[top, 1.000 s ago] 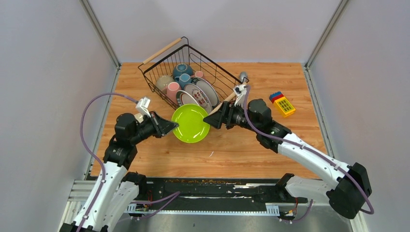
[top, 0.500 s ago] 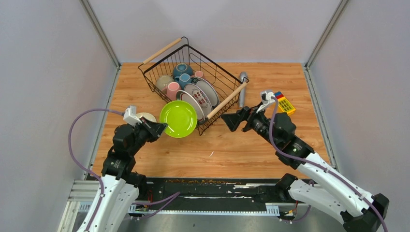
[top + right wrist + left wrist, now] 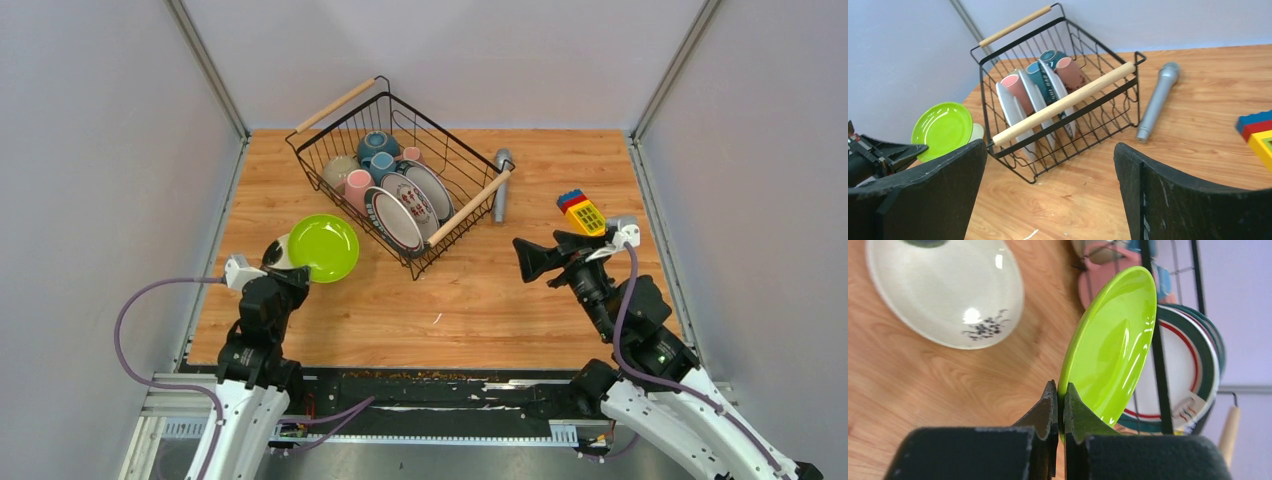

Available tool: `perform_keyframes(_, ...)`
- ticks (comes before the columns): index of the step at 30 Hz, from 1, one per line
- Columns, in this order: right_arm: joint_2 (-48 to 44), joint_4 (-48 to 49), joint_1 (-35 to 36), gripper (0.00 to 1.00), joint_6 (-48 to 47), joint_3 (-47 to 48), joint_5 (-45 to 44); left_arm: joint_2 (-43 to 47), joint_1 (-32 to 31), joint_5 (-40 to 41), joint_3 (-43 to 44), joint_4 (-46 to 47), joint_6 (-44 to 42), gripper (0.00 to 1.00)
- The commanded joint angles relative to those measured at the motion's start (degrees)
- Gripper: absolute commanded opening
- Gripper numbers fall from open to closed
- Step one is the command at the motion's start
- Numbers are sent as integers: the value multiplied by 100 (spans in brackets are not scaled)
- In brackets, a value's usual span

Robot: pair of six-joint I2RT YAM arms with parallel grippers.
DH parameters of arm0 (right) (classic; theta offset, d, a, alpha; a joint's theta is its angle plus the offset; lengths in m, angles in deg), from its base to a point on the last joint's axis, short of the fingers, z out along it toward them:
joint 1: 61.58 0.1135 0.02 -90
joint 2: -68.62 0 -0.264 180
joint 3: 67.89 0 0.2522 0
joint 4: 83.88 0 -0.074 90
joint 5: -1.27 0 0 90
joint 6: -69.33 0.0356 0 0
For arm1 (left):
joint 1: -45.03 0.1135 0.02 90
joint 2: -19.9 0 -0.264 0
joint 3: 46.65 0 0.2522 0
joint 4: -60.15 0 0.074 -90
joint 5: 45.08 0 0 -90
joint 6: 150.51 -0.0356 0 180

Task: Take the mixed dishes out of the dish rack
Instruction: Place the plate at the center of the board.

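Observation:
My left gripper (image 3: 1060, 387) is shut on the rim of the lime-green plate (image 3: 1113, 345), which it holds tilted face up well above the table. From above, that plate (image 3: 323, 248) sits left of the dish rack (image 3: 470, 208), partly over a white plate (image 3: 278, 252) lying on the wood. The rack holds patterned plates (image 3: 405, 205), a pink mug (image 3: 358, 183), a teal bowl (image 3: 378, 143) and a beige bowl (image 3: 338, 168). My right gripper (image 3: 527, 260) is open and empty, right of the rack and well apart from it; its own view (image 3: 1049, 146) faces the rack (image 3: 1063, 102).
A grey cylinder (image 3: 501, 185) lies on the table against the rack's right side. A yellow-red-blue toy block (image 3: 584, 214) sits further right. Grey walls close in the table on the left, right and back.
My left gripper has carried the green plate from the table's middle leftward, over the white plate. My right gripper has opened wide and drawn back to the right.

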Motion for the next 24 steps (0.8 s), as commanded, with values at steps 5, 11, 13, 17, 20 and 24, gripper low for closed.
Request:
perform_keyframes(5,-492,-372,21,100,-383,-117,-580,-1156,1657,-834,-639,1617,850,0)
perform_keyframes(11,-553,-483,20,100,-380,-105,-620,-1862,2367,-795,-609,2082,648,0)
perform_keyframes(13,-575,-503,21,100,-388,-103,-617,-2099,2511,-710,-525,2085,511,0)
perform_keyframes(17,-590,-506,21,100,-383,-122,-612,-2625,2679,-796,-450,2338,358,0)
perform_keyframes(20,-590,-504,21,100,-374,-130,-606,-3080,2790,-942,-389,2482,312,0)
perform_keyframes(24,-631,-504,21,100,-366,-152,-581,-3461,3026,-1197,-390,2782,295,4)
